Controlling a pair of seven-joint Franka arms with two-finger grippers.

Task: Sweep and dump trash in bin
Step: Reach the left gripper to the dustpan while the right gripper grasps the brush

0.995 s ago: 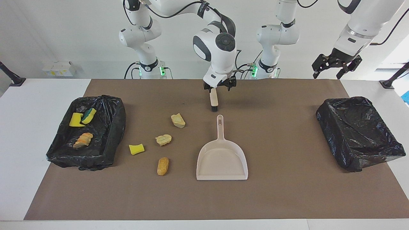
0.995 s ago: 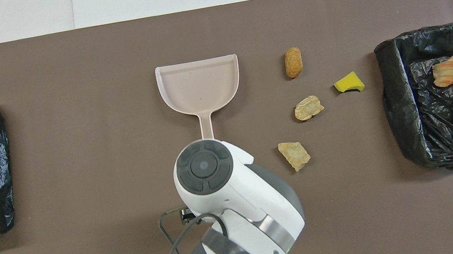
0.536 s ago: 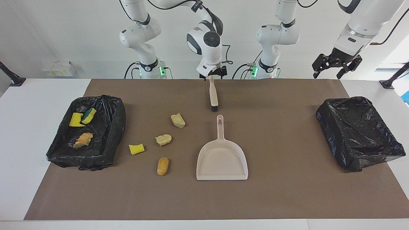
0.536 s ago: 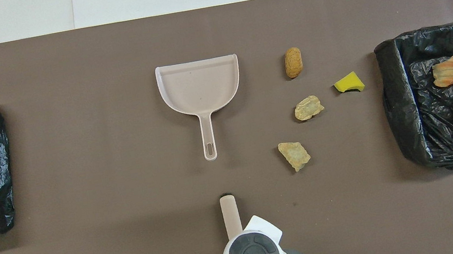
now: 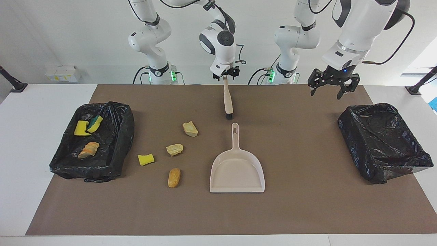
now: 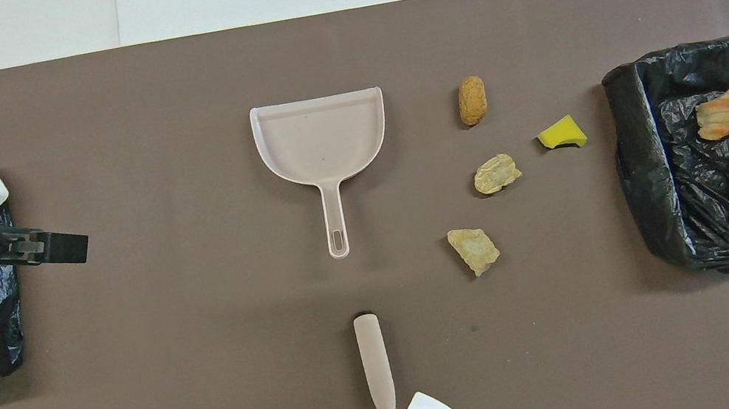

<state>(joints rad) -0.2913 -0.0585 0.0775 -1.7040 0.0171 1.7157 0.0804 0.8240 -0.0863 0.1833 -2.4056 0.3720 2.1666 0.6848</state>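
Note:
Several pieces of trash lie on the brown mat: two beige chunks point(image 5: 190, 129) point(image 5: 174, 149), a yellow sponge piece point(image 5: 145, 159) and an orange-brown lump point(image 5: 174, 177). The bin point(image 5: 121, 136) beside them, lined in black, holds three more scraps point(image 5: 85, 127). The brush point(image 5: 227, 100) lies on the mat, bristles toward the dustpan point(image 5: 237, 171). My right gripper point(image 5: 225, 76) straddles the end of the brush handle, jaws open. My left gripper point(image 5: 327, 90) hangs open and empty over the mat near the other bin.
A second black-lined bin point(image 5: 382, 143) with nothing in it sits at the left arm's end of the table. The dustpan's handle point(image 6: 335, 224) points toward the robots, in line with the brush point(image 6: 374, 360). The mat's edges meet white table.
My right gripper drew back along the brush handle to its end. The left arm swung in from the table's end and came lower over the mat.

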